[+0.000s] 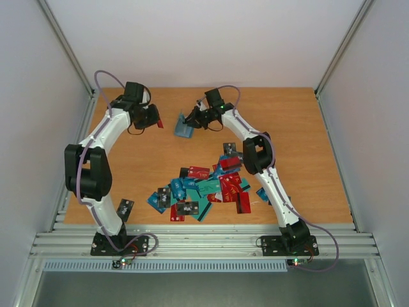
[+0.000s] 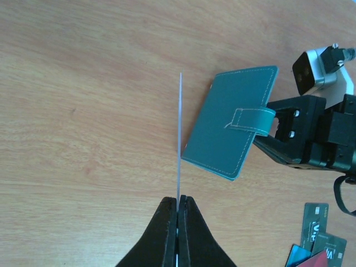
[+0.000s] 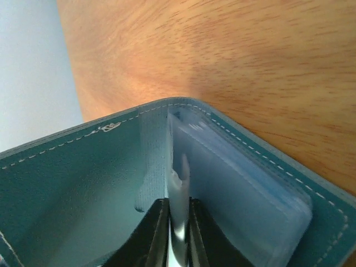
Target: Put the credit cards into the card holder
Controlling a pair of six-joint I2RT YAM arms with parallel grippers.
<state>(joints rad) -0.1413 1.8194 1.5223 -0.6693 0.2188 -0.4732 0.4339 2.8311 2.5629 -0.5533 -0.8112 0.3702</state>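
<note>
The teal-blue card holder (image 1: 184, 128) stands open on the far middle of the table. My right gripper (image 1: 193, 118) holds it from the right. In the right wrist view its jaws (image 3: 179, 208) are shut on a clear plastic sleeve (image 3: 181, 172) inside the holder (image 3: 67, 183). My left gripper (image 1: 155, 121) is just left of the holder, shut on one card (image 2: 179, 139), which shows edge-on in the left wrist view and points past the holder's (image 2: 233, 125) left edge. The other credit cards (image 1: 204, 188) lie in a heap at the near middle.
A black card (image 1: 125, 208) lies near the left arm's base and another (image 1: 230, 149) beside the right arm's elbow. A few cards (image 2: 317, 233) show at the lower right of the left wrist view. Grey walls close the table's sides and back.
</note>
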